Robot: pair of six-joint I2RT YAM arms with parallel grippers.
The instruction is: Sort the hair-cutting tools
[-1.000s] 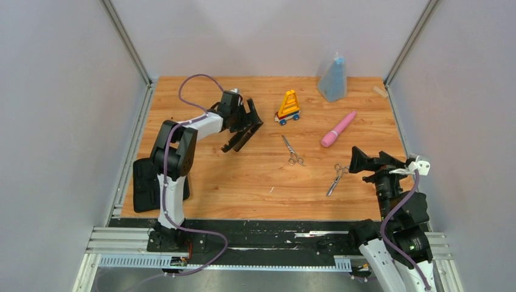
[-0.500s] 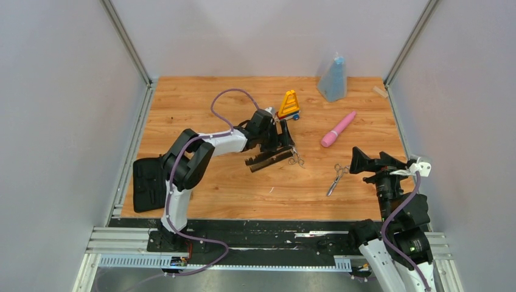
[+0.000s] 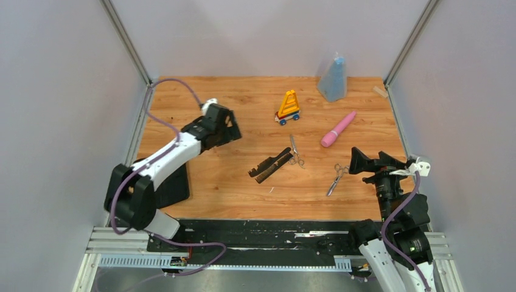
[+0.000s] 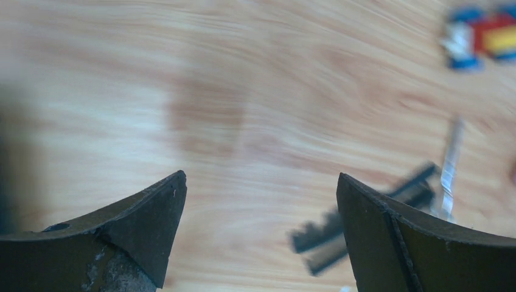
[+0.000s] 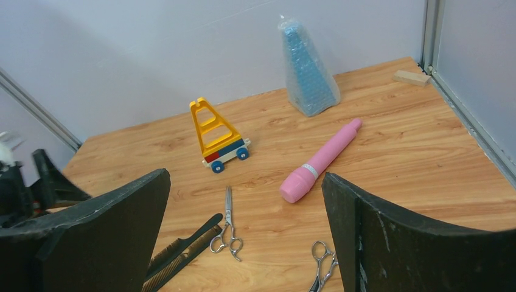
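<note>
Black combs point(image 3: 271, 165) are lying side by side mid-frame in the top view, with one scissors point(image 3: 295, 153) sitting right beside them and the second scissors point(image 3: 335, 179) lying lower right. We're seeing the left gripper point(image 4: 260, 179) and right gripper point(image 5: 244, 176) both gaping wide, holding nothing.

Far comb point(image 3: 268, 162) and near comb point(image 3: 275, 171), black, flat, parallel (diagonal); silver scissors point(image 3: 294, 151) closed just beside their right ends; second scissors point(image 3: 335, 179) rightward, apart

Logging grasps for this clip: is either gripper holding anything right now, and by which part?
Nothing is held. The left gripper and right gripper both stand open and empty; the two black combs lie on the table.
</note>
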